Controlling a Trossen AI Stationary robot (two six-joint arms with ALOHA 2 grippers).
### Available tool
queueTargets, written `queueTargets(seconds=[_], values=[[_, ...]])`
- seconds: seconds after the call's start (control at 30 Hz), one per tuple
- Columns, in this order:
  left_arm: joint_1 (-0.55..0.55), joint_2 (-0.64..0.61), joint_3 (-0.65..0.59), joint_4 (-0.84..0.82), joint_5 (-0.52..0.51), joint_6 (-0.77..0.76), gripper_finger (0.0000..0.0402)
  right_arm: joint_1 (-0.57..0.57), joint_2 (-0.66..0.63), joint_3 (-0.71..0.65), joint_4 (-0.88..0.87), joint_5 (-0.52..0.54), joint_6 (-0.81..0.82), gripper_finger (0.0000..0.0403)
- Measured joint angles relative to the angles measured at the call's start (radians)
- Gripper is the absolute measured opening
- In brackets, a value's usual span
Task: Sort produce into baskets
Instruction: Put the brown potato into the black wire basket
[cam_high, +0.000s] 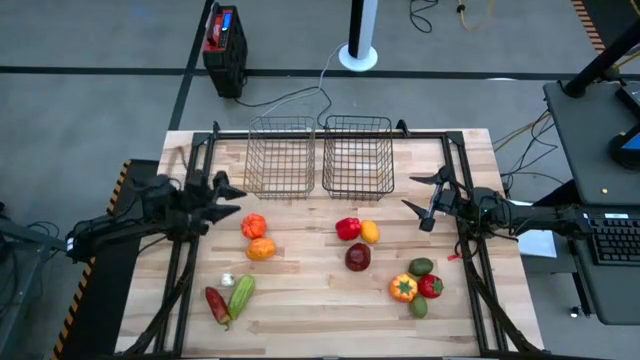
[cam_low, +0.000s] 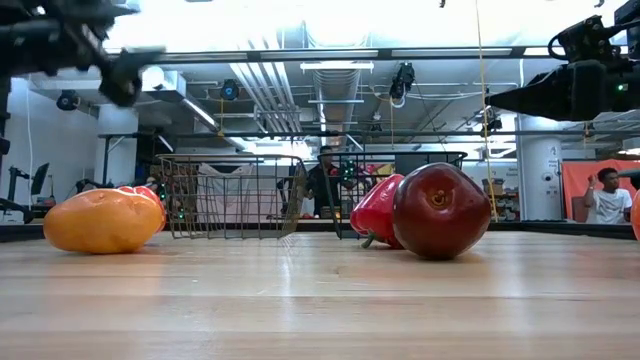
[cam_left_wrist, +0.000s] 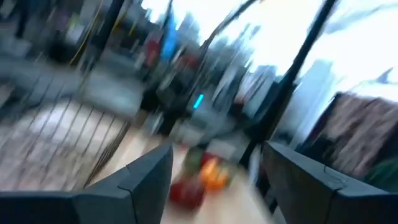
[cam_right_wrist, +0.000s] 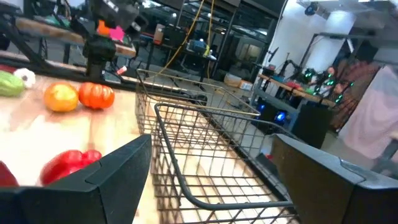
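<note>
Produce, glossy and rounded, lies before thin-wire baskets; I see both grippers spread wide, empty; low view alone shows people.

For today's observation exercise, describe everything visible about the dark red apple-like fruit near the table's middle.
The dark red fruit is round, glossy and deep maroon, with a small dimple and pale specks on the side facing the low view. It rests on the wooden table, tilted slightly, just in front of a brighter red pepper; whether they touch is unclear. Neither tool is near it.

Black and red box on the floor beyond the wooden table; person far off.
</note>
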Motion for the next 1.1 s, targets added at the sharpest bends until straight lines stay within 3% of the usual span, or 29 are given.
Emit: queueTargets(seconds=[0.13,0.23,0.37,0.47,0.67,0.8,0.97,1.1], values=[[-0.042,0.055,-0.056,0.303,0.035,-0.014,0.0234,0.000,0.001,0.000,0.026,-0.055,0.252,0.0325],[-0.099,0.146,-0.071,0.427,-0.014,-0.014,0.0234,0.000,0.002,0.000,0.099,-0.066,0.385,0.0325],[-0.180,0.317,-0.028,0.459,-0.106,0.031,0.0234,0.002,0.008,0.009,0.131,-0.078,0.410,0.0325],[-0.202,0.446,0.046,0.465,-0.109,0.076,0.0234,0.001,0.037,0.049,0.125,0.000,0.438,0.0325],[-0.202,0.651,0.215,0.457,-0.111,0.075,0.0234,0.002,0.170,0.200,-0.048,0.027,0.473,0.0325],[-0.201,0.750,0.358,0.323,-0.085,0.125,0.0234,0.002,0.282,0.331,-0.232,0.034,0.533,0.0325],[-0.203,0.840,0.544,-0.053,-0.029,0.177,0.0234,0.002,0.414,0.498,-0.485,0.034,0.599,0.0325],[-0.219,0.914,0.639,-0.289,-0.034,0.103,0.0234,0.002,0.495,0.610,-0.679,0.017,0.653,0.0325]])
